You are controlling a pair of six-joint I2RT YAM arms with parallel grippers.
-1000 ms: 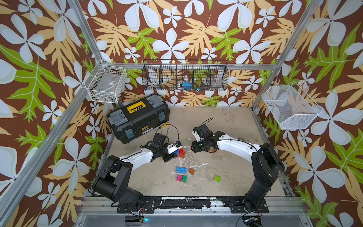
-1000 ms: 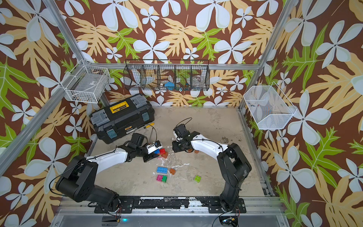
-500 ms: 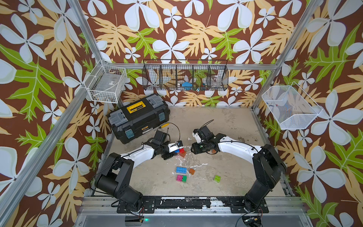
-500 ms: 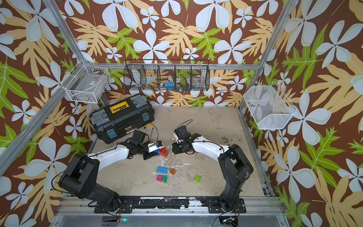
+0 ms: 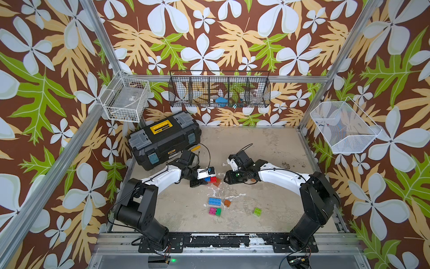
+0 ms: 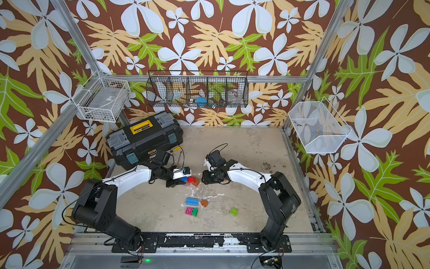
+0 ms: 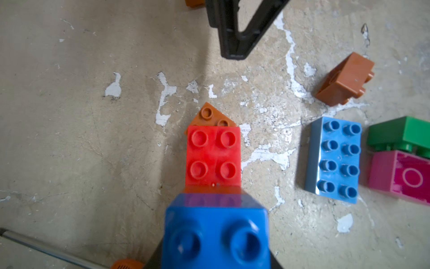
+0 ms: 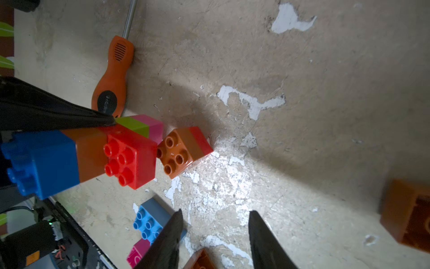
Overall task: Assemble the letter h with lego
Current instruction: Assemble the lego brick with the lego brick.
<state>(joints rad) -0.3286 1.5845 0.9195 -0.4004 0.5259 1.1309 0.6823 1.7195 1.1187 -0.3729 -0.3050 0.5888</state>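
Observation:
My left gripper [image 5: 202, 181] is shut on the letter h cluster [image 5: 210, 179] [image 8: 97, 153]. The cluster is joined lego: a blue brick [image 7: 216, 233], an orange band, a red brick [image 7: 213, 158], with lime green and pink behind. A small orange-on-red stack [image 8: 185, 151] [image 6: 196, 182] touches the red brick's corner. My right gripper [image 8: 215, 213] [image 5: 226, 179] hovers open just beyond that stack with nothing between its fingers. Loose lego lies nearer the front: a long light-blue brick [image 5: 215, 201], an orange brick [image 5: 227, 203], a joined pink-and-green pair [image 5: 215, 211] and a lime brick [image 5: 257, 211].
A black toolbox [image 5: 162, 137] stands at the back left. An orange-handled screwdriver [image 8: 111, 88] lies on the table beside the cluster. Another orange brick [image 8: 407, 221] lies under my right arm. Wire baskets [image 5: 220, 92] hang on the walls.
My left jaws have tightened on the cluster. My right gripper has edged slightly closer to the orange-on-red stack.

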